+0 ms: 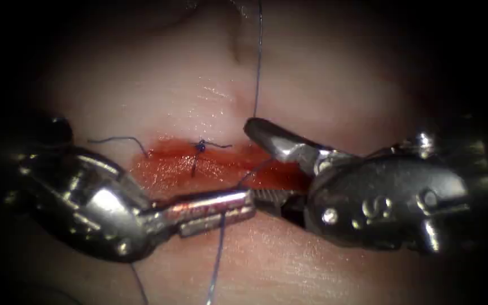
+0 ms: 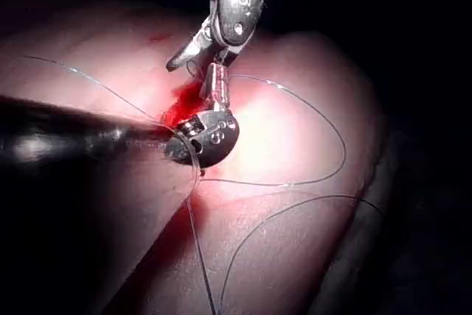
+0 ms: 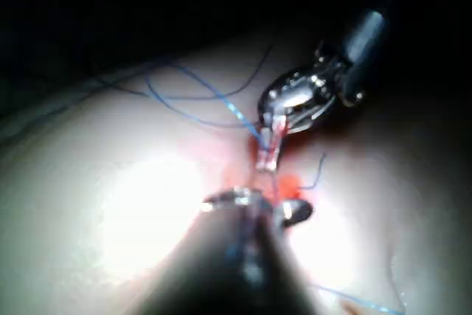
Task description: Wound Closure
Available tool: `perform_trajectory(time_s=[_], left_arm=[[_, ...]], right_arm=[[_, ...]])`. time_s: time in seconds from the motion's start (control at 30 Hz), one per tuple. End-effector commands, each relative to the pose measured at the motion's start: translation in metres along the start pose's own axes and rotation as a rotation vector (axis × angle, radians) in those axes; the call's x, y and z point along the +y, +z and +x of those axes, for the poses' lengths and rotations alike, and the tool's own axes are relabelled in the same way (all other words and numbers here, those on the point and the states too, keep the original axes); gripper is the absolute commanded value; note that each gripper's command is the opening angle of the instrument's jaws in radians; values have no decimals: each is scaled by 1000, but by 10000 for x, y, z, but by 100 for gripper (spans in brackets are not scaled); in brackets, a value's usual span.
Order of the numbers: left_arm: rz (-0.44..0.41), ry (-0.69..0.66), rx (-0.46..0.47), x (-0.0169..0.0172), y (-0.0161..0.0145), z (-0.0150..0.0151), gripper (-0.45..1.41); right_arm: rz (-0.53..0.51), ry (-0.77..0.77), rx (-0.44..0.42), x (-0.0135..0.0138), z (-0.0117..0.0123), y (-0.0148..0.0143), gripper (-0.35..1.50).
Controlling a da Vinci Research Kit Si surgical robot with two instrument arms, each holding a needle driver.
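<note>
Nearest in the endoscope view, two tools meet tip to tip over the lower edge of the cut point(image 1: 216, 166). The left tool point(image 1: 243, 204), coming in from the left, has its jaws closed on the thread point(image 1: 257, 62): one blue strand crosses them and runs down toward the near edge. The right tool point(image 1: 258, 164) stands with its jaws wide apart, one raised above the cut, the other low and touching the left tool's tip; it holds nothing, though the thread passes between its jaws. No needle can be made out, so its place cannot be told. Behind the tips, the cut lies across the tissue point(image 1: 323, 73), wet with red fluid point(image 1: 168, 169). One knot point(image 1: 200, 146) sits on it, with two short cut ends point(image 1: 114, 139). Beyond, a single strand climbs straight up over the far tissue.
</note>
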Motion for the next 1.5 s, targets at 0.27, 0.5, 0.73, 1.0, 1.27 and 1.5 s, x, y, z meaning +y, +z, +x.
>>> perform_trajectory(time_s=[0.27,0.5,0.73,1.0,1.27,1.5], left_arm=[[-15,-6,0,11,4,10,-45],[-20,-192,0,-8,-3,21,118],[0,-212,-27,-4,-6,32,135],[2,-204,-34,5,-2,30,118],[-6,-190,-42,6,-2,29,110],[-4,-176,-44,5,0,34,105]], right_arm=[[68,-10,-20,-25,12,24,-35],[28,87,-31,-10,-4,7,-35],[5,152,-44,-4,-15,1,-35],[8,177,-35,-2,-15,0,-35],[-2,232,-17,5,-24,-5,-35],[-11,345,-3,7,-37,-5,-35]])
